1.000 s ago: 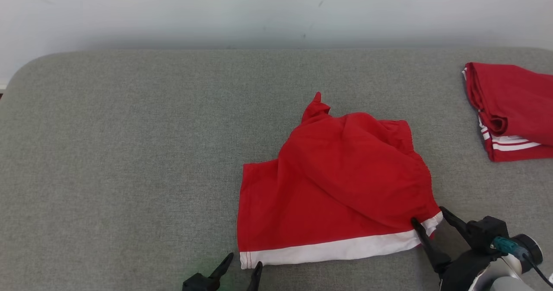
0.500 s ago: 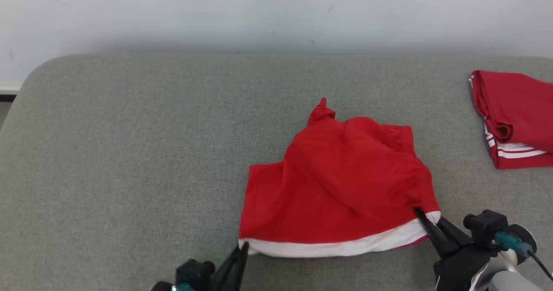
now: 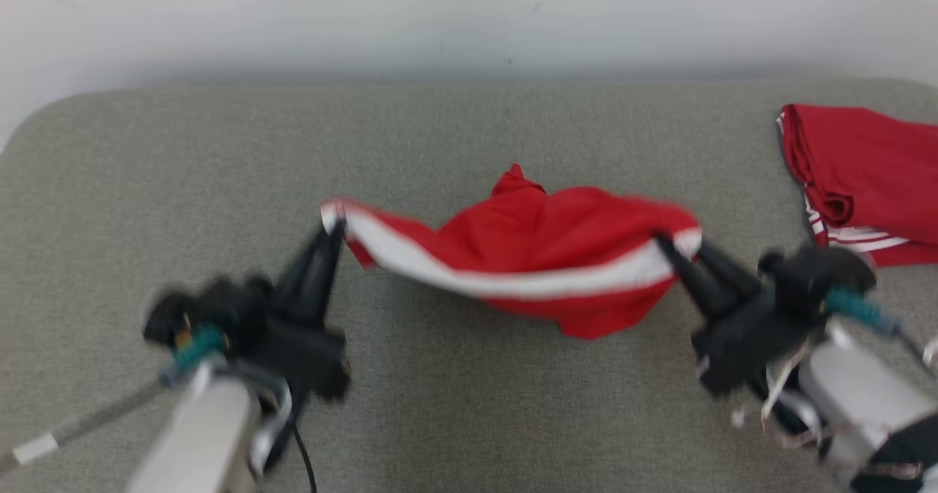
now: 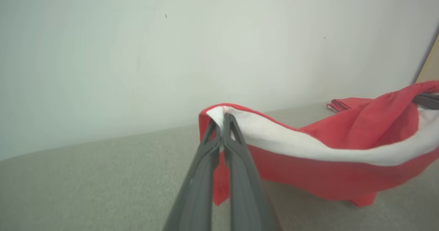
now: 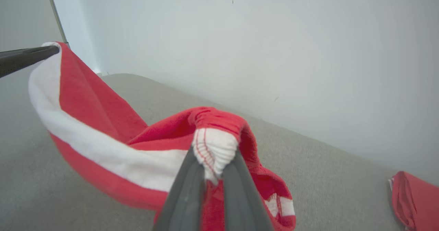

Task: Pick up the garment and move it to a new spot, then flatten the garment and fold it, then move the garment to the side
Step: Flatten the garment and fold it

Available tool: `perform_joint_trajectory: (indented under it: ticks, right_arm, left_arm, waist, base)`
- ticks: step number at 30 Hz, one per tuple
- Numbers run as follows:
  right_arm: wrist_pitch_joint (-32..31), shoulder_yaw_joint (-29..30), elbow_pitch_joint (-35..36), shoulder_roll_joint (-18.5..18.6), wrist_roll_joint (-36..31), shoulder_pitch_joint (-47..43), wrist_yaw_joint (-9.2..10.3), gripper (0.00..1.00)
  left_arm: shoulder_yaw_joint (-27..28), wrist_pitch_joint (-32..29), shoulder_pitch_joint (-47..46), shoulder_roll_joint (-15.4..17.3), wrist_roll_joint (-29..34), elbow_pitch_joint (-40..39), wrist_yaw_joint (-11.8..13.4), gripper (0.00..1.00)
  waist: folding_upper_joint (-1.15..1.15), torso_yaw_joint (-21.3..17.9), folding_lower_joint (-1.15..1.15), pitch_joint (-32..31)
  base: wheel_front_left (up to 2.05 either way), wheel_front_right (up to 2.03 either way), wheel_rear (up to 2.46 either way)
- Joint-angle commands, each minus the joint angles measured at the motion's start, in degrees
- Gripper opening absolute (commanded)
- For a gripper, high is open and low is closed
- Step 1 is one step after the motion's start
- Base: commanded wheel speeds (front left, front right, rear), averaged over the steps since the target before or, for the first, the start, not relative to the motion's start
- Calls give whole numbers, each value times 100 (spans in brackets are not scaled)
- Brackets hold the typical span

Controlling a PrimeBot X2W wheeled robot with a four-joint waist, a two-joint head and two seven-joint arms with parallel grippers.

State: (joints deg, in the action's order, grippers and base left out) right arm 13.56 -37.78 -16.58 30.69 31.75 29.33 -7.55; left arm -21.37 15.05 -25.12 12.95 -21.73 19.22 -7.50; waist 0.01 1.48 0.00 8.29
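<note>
Left pincer is clamped shut on one end of the white hem band of the red garment; in the left wrist view its two dark fingers meet at the tips with the white corner pinched between them. Right pincer is clamped on the opposite end of the same band, and the right wrist view shows bunched white ribbed cloth squeezed between its closed fingers. The garment hangs between the two pincers above the middle of the grey fabric-covered worktop, the band sagging in a shallow curve with the red cloth bunched behind and below it. Whether the lowest fold touches the worktop cannot be told. A second, folded red garment with white stripes lies at the worktop's far right, well apart. A pale wall stands behind. The head view is motion-blurred.
</note>
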Motion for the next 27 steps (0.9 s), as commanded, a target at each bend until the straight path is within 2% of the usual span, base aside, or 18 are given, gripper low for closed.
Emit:
perform_joint_trajectory:
  ticks: [1,4,6,11,12,19,27]
  right_arm:
    - [-55,-26,16,15,114,449,16,0]
    - [-250,16,-91,8,375,1360,16,0]
    - [-440,57,-223,10,533,2033,16,0]
    - [-808,188,-617,-126,937,3877,16,0]
    - [-808,188,-617,-126,937,3877,16,0]
    - [-1116,578,-1607,-588,1306,6015,16,0]
    - [-982,452,-2733,-797,1032,7519,16,0]
  left_arm:
    - [-100,-14,-592,150,-168,28,6,0]
    - [-207,-222,-1730,401,-510,156,7,0]
    - [-165,-438,-2514,421,-896,256,7,0]
    - [-81,-929,-4552,586,-1390,743,6,0]
    - [-81,-929,-4552,586,-1390,743,6,0]
    - [-365,-1106,-6858,757,-1310,1585,8,0]
    - [-706,-996,-8323,560,-1407,2571,9,0]
  waist:
    - [-1,-86,0,300]
    - [-1,-150,0,759]
    - [-1,-188,0,1136]
    - [-1,-338,0,2063]
    - [-1,-338,0,2063]
    - [-1,-484,0,2833]
    - [-1,-371,0,3129]
  base:
    - [0,0,0]
    - [0,0,0]
    - [0,0,0]
    - [0,0,0]
    - [0,0,0]
    - [0,0,0]
    - [0,0,0]
